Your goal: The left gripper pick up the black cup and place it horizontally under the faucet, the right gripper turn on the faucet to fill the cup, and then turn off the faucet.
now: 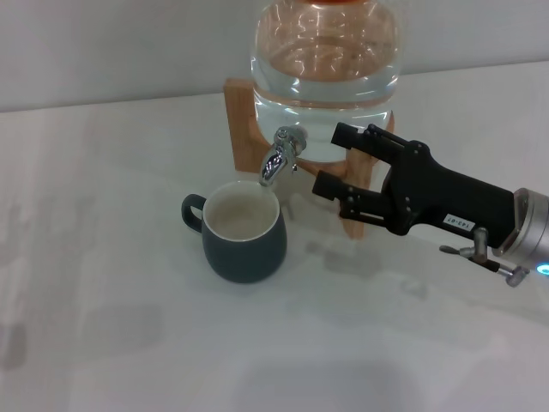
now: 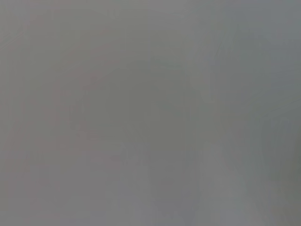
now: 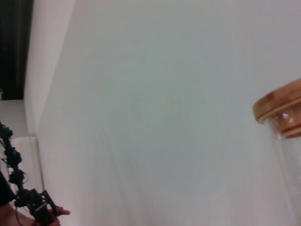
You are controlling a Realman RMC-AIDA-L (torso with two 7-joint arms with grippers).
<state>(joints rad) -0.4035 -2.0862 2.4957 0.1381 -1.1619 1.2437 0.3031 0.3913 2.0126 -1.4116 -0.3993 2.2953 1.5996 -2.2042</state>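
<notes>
One black cup [image 1: 244, 230] stands upright on my white table [image 1: 129, 343], its cream inside showing and its loop handle turned toward my left. Its far rim sits right under the spout of the one faucet [image 1: 280, 154], a chrome spigot on the single clear glass jar [image 1: 326, 73], which holds water and rests on one wooden stand [image 1: 242, 120]. I see one gripper at work: the right gripper [image 1: 330, 161] hangs just to the right of the faucet, fingers spread wide, gripping nothing and not touching the spigot. My left wrist view gives only flat grey, so the left gripper is out of my sight. My right wrist view shows a pale wall [image 3: 155, 103] and the jar's wooden lid [image 3: 281, 110].
</notes>
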